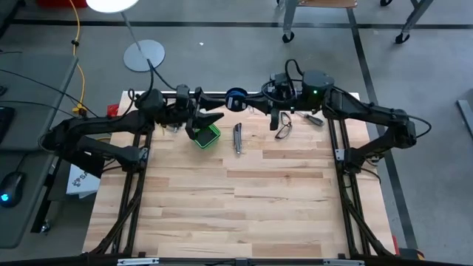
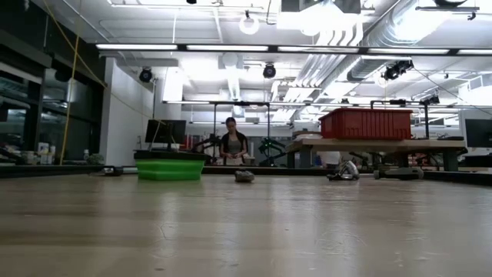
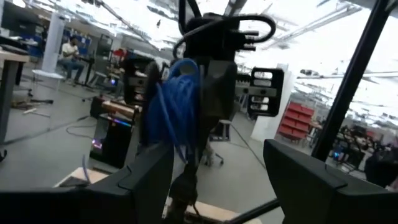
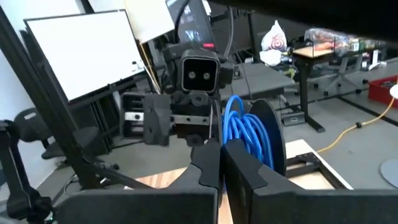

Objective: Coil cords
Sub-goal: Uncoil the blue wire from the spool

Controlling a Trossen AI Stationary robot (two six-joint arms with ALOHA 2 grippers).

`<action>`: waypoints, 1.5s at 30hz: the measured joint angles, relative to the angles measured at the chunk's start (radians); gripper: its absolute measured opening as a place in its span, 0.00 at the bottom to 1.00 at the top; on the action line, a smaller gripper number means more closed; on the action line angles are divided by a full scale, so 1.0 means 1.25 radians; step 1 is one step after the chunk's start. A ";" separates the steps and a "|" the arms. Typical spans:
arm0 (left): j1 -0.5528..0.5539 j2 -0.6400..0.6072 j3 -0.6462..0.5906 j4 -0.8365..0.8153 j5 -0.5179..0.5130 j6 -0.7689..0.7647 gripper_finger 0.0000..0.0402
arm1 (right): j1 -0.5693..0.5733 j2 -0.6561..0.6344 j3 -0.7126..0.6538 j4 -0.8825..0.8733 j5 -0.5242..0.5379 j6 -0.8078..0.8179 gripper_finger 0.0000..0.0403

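Observation:
The small round dark spool (image 1: pixel 236 98), wound with blue wire (image 4: pixel 238 127), is held above the table's far edge, between my two grippers. My right gripper (image 4: pixel 221 167) comes from the table's right and is shut on it. My left gripper (image 3: pixel 217 180) is open, its fingers spread wide. It points toward the spool (image 3: pixel 177 106) from the table's left and stands just short of it (image 1: pixel 214 112). The green box (image 1: pixel 206 135) rests on the table under my left gripper. No loose end of the wire shows. My right gripper pinches the spool's edge (image 4: pixel 231 144) between its two shut fingers, beside the blue windings. The fingers come about level from the table's right. The spool is lifted clear of the table. The fingers hide the exact place of contact.
A folding knife (image 1: pixel 237 138), a dark loop-shaped object (image 1: pixel 284 127) and a small tool (image 1: pixel 311 118) lie on the far part of the table. The near half is bare wood (image 1: pixel 236 214). A person (image 2: pixel 232 145) stands far behind the table.

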 joint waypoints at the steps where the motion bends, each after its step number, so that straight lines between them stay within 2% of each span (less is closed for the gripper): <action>1: -0.005 0.006 0.000 0.005 -0.008 0.007 0.61 | 0.000 0.004 0.000 0.000 0.000 0.000 0.00; 8: -0.012 0.020 0.000 0.005 -0.041 0.013 0.61 | 0.000 0.014 0.000 0.007 0.000 0.000 0.00; 11: -0.012 0.019 0.000 0.006 -0.042 0.012 0.57 | 0.000 0.014 0.000 0.008 0.001 -0.004 0.00; 14: -0.012 0.020 0.000 0.001 -0.043 0.007 0.46 | 0.000 0.014 0.000 0.008 0.000 -0.006 0.00; 22: -0.011 0.023 0.000 0.001 -0.073 0.004 0.04 | 0.000 0.013 0.000 0.008 -0.007 0.003 0.00; 29: -0.012 0.020 0.000 -0.001 -0.064 -0.015 0.01 | 0.012 0.012 0.000 0.012 -0.001 0.010 0.02; 35: -0.011 -0.006 0.000 -0.108 -0.067 -0.023 0.01 | 0.012 -0.001 0.048 -0.013 0.029 -0.020 0.19; 40: -0.011 -0.031 -0.001 -0.152 -0.028 -0.072 0.00 | 0.012 -0.009 0.131 -0.206 0.056 -0.106 0.33; 45: -0.003 -0.055 0.005 -0.185 0.025 -0.150 0.00 | 0.018 -0.010 0.167 -0.381 0.058 -0.115 0.36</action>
